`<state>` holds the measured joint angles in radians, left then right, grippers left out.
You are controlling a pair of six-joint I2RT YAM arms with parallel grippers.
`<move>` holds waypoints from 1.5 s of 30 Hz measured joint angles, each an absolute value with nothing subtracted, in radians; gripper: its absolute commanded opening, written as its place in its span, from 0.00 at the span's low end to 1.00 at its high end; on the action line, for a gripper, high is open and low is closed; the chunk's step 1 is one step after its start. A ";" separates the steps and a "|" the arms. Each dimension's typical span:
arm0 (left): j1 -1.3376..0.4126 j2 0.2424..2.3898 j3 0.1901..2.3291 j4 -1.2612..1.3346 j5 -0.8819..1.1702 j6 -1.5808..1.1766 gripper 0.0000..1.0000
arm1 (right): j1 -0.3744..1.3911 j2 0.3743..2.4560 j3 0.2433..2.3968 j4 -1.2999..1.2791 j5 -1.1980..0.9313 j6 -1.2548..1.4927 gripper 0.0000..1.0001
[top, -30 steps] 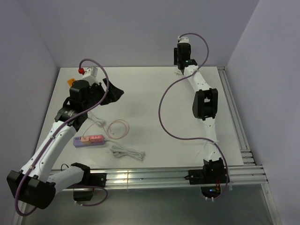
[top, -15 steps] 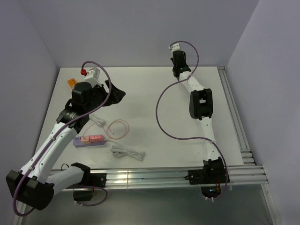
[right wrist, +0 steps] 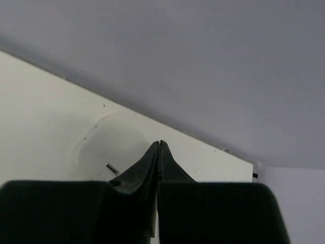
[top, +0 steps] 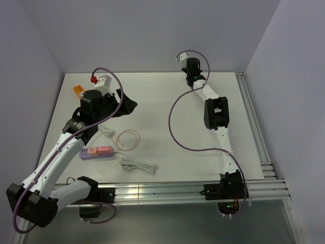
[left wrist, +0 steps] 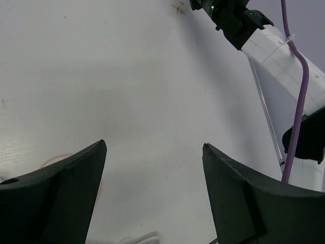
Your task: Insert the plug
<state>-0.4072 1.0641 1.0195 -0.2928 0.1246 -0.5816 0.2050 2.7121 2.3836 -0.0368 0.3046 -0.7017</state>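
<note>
Below, white table (top: 152, 101); around, lavender walls (top: 142, 35)

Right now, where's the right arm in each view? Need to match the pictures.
Top external: right arm is right of centre, running from the near rail to the table's far edge.
Left wrist: upper right corner, a white link with a purple cable.
Right wrist: only its tool shows, bottom centre, shut, pointing at the far edge.
Shared landmark: the white table, visible in all three.
</note>
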 measured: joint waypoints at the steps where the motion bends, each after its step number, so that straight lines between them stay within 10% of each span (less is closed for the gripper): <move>1: -0.413 1.066 1.019 -0.299 0.119 -0.578 0.81 | 0.205 2.721 2.384 -0.034 0.305 -0.719 0.00; 45: -0.473 1.010 1.021 -0.384 0.067 -0.539 0.81 | 0.243 2.461 2.038 -0.319 0.084 -0.607 0.00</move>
